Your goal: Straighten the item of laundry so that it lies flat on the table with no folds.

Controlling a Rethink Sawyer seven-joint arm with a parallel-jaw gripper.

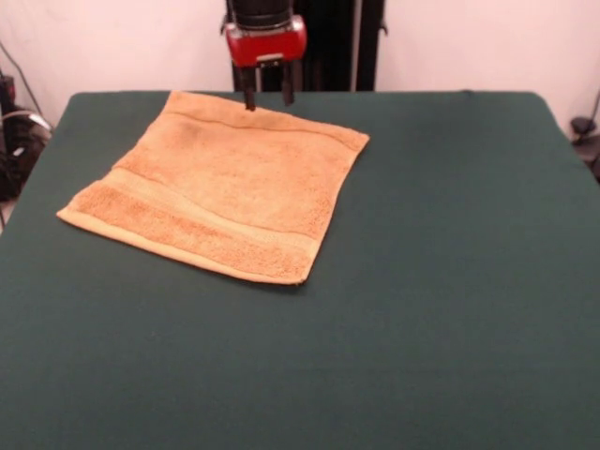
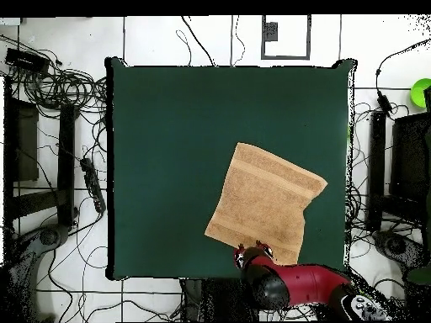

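The item of laundry [image 1: 225, 187] is an orange-tan terry towel with a woven band, spread out flat on the dark green table [image 1: 441, 281], turned at an angle to the table's edges. In the overhead view the towel [image 2: 263, 202] lies toward the table's [image 2: 168, 151] right side near the bottom edge. My gripper [image 1: 268, 97] hangs over the towel's far edge, its two dark fingers a little apart with nothing between them. From above, the gripper [image 2: 253, 249] sits at the towel's bottom edge.
The floor around the table carries cables and black equipment [image 2: 50, 151]. A green object [image 2: 421, 91] sits off the table's right side. A dark post [image 1: 337, 42] stands behind the table.
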